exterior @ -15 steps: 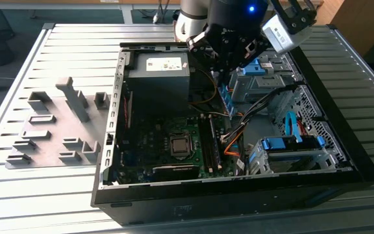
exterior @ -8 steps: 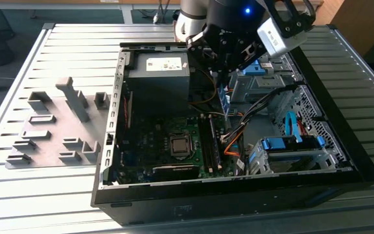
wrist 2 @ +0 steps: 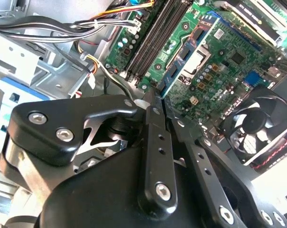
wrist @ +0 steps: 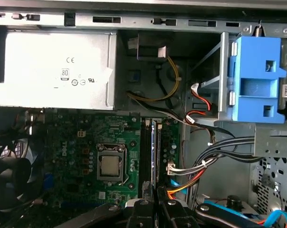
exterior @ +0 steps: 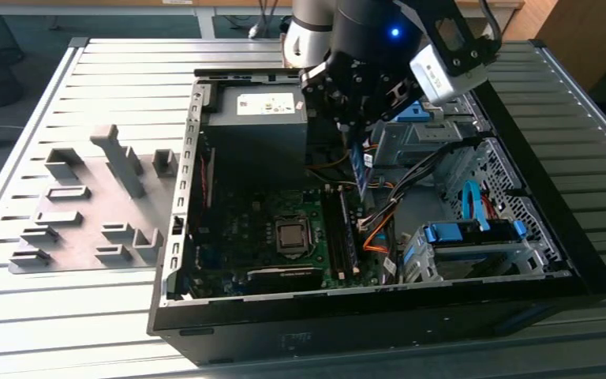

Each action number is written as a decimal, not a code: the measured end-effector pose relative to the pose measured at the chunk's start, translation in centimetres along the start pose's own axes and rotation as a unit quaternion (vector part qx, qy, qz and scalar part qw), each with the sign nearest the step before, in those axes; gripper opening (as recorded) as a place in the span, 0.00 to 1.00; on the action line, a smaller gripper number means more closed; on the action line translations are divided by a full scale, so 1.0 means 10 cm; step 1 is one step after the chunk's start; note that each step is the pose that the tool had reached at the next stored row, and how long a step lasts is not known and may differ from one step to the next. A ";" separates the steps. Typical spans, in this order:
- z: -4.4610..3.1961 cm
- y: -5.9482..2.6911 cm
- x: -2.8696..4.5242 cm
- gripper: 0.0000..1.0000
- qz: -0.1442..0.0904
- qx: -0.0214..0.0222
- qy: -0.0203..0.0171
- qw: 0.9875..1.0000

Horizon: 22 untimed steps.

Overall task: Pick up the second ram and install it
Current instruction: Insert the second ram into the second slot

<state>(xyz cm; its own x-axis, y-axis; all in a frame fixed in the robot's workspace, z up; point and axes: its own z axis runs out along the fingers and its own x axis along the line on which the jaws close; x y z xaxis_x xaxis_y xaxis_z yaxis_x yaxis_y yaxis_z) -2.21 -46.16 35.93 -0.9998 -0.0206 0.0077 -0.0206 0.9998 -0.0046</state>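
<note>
My gripper (exterior: 360,130) is closed on the second ram (exterior: 361,167), which hangs on edge above the open computer case (exterior: 182,189), over the memory slots (exterior: 340,229) just to the exterior view's right of the processor socket (exterior: 291,234). In the second wrist view my fingers (wrist 2: 155,142) hide the near end of the stick (wrist 2: 189,50), so only its blue-green far part shows against the motherboard (wrist 2: 228,66). In the first wrist view the stick (wrist: 157,156) appears edge-on as a thin strip over the slots (wrist: 145,152); I cannot tell whether it touches them.
</note>
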 end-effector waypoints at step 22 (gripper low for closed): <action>0.157 0.002 0.004 0.14 0.020 0.000 0.004 1.000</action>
<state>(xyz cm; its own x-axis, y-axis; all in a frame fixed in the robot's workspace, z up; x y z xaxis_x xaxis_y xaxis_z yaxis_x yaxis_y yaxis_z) -2.26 -46.14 34.37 -0.9997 0.0189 0.0149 0.0189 0.9998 -0.0048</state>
